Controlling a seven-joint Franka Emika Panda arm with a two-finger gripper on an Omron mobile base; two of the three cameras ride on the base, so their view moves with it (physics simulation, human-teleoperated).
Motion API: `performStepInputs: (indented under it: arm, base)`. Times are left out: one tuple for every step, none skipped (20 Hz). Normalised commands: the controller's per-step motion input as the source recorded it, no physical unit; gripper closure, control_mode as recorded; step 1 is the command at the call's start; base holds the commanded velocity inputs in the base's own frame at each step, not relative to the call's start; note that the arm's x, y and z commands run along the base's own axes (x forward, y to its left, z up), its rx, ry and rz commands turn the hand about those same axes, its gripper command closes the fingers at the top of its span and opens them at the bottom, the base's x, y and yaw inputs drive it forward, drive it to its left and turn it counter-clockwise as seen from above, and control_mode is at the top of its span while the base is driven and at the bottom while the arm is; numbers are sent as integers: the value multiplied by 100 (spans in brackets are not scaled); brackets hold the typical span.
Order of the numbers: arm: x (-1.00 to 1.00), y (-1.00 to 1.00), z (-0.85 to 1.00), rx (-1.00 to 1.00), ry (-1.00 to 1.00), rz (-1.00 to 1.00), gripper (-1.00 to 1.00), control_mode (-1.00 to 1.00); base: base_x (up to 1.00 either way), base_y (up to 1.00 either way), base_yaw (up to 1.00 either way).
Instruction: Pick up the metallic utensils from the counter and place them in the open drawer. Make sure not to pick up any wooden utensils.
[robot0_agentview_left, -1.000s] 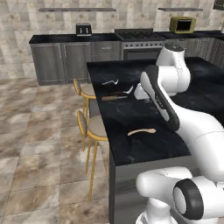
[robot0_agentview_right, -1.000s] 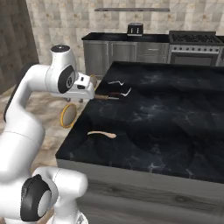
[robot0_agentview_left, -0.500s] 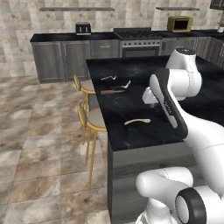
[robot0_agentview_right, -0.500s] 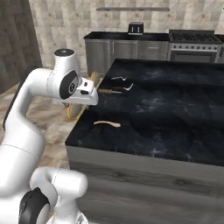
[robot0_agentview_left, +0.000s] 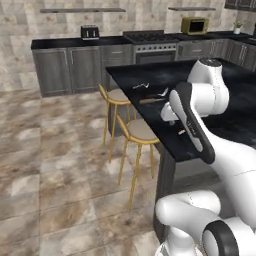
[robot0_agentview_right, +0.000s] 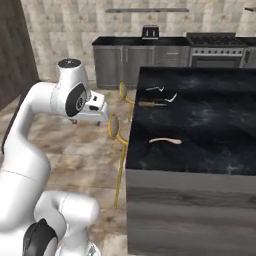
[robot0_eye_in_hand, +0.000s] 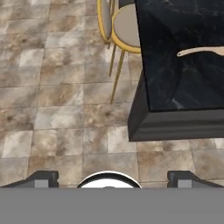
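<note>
The counter (robot0_agentview_right: 200, 125) is a glossy black slab. On its far left part lie the metallic utensils: two thin silver forks (robot0_agentview_right: 155, 89) (robot0_agentview_right: 172, 97) and a brown-handled knife (robot0_agentview_right: 152, 104); the left base view shows them too (robot0_agentview_left: 141, 86) (robot0_agentview_left: 150, 100). The tan wooden spoon (robot0_agentview_right: 165, 141) lies nearer, close to the counter's left edge, and also appears in the hand view (robot0_eye_in_hand: 199, 51). My gripper (robot0_eye_in_hand: 111, 178) hangs over the tiled floor beside the counter, left of it (robot0_agentview_right: 100, 112). Its tips stand wide apart with nothing between them. The open drawer is out of view.
Two yellow-legged stools (robot0_agentview_left: 137, 131) (robot0_agentview_left: 116, 96) stand against the counter's left side, one of them ahead of the hand (robot0_eye_in_hand: 124, 24). Grey cabinets and a stove (robot0_agentview_left: 150, 47) line the back wall. Bare tiled floor (robot0_agentview_left: 55, 150) spreads to the left.
Both base views have shifted, so the base has driven; the counter now sits further right. The hand has come off the counter's edge to hang over the floor. The utensils lie as before.
</note>
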Motion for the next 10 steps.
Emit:
performStepInputs:
  arm:
    - [0,0,0,0,0,0,-100,100]
    - [0,0,0,0,0,0,-100,100]
    - [0,0,0,0,0,0,-100,100]
    - [0,0,0,0,0,0,-100,100]
    - [0,0,0,0,0,0,-100,100]
    - [0,0,0,0,0,0,-100,100]
    - [0,0,0,0,0,0,-100,100]
    - [0,0,0,0,0,0,-100,100]
    - [0,0,0,0,0,0,-100,100]
    - [0,0,0,0,0,0,-100,100]
  base:
    - [0,100,-31]
    - [0,100,-31]
    - [1,100,-32]
    - [4,100,-31]
    - [8,100,-31]
    - [11,100,-31]
    - [17,100,-32]
    - [27,100,-34]
    - [49,100,-40]
    - [72,100,-42]
